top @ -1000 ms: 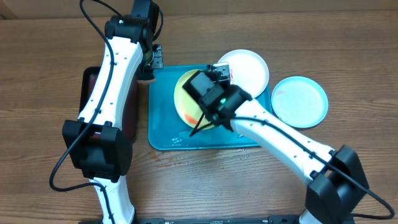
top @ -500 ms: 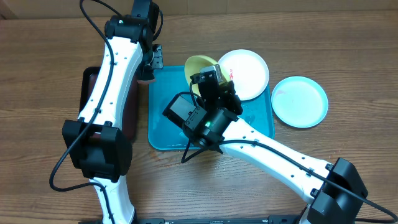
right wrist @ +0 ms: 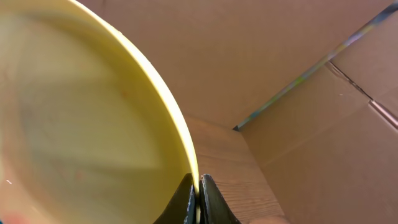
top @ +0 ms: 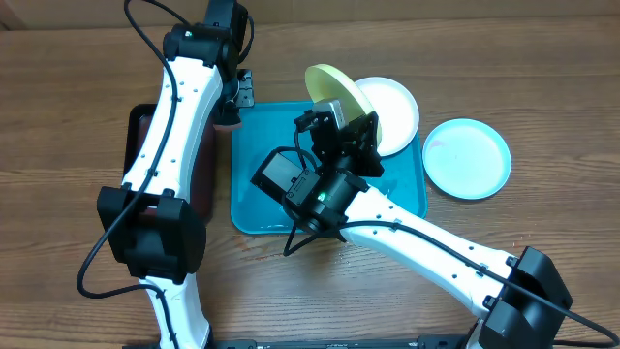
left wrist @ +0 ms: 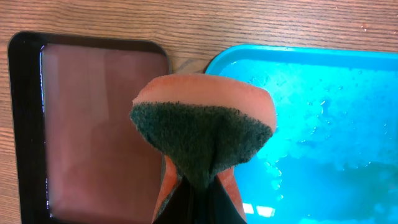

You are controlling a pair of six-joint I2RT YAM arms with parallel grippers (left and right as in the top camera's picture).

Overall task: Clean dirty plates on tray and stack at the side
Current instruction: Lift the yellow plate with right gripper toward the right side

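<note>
yellow-green plate (top: 341,94) tilted, rim pinched — right gripper (right wrist: 199,188)

White arm links (top: 179,107), black joints (top: 155,233), looping black cables (top: 89,254), green light (top: 322,197)
</note>
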